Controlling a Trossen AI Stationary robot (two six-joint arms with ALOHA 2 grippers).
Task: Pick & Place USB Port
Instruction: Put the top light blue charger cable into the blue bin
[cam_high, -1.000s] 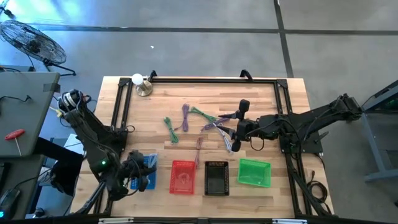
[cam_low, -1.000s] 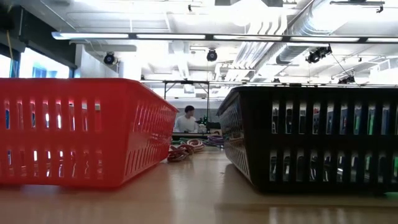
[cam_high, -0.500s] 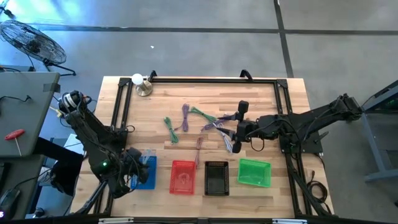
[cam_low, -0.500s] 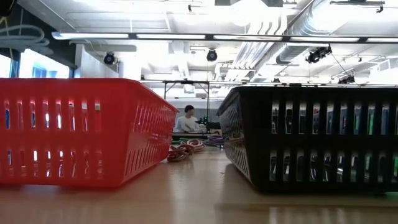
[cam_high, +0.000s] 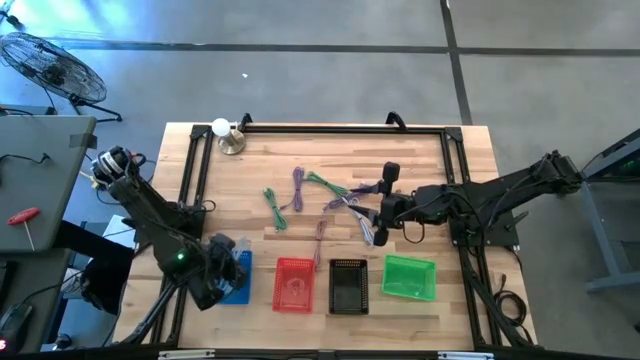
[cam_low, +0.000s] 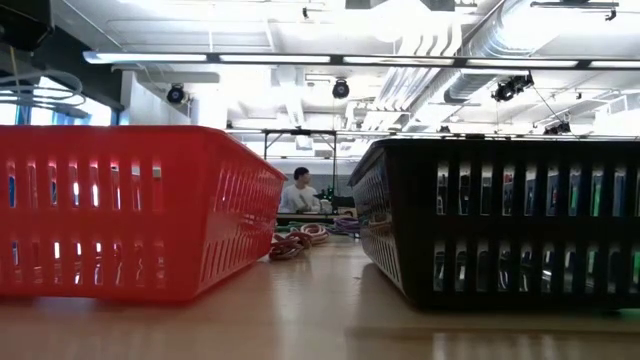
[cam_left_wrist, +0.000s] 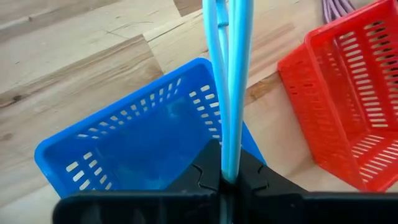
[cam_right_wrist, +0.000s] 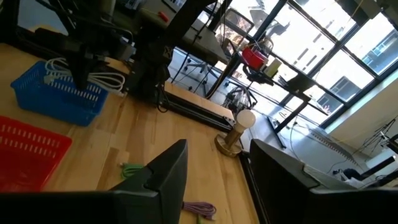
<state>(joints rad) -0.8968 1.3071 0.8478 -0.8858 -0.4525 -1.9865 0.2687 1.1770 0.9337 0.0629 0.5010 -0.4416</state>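
Pale wooden slatted tabletop (cam_high: 330, 160), grey concrete floor around it. Lower left of the high view — left gripper (cam_left_wrist: 227, 177) pinched tight on a light-blue cable (cam_left_wrist: 231, 81) over the blue slotted plastic basket (cam_left_wrist: 134, 146). Right gripper (cam_high: 378, 222), frame centre — fingers partly open, among loose cables (cam_high: 335, 200).

- Left dark claw (cam_left_wrist: 227, 177) hangs at the counter's near-left corner, fingers pinched tight together, arm folded low.
- Right dark claw (cam_high: 378, 228) reaches over mid-counter, fingers (cam_right_wrist: 165, 168) partly open.
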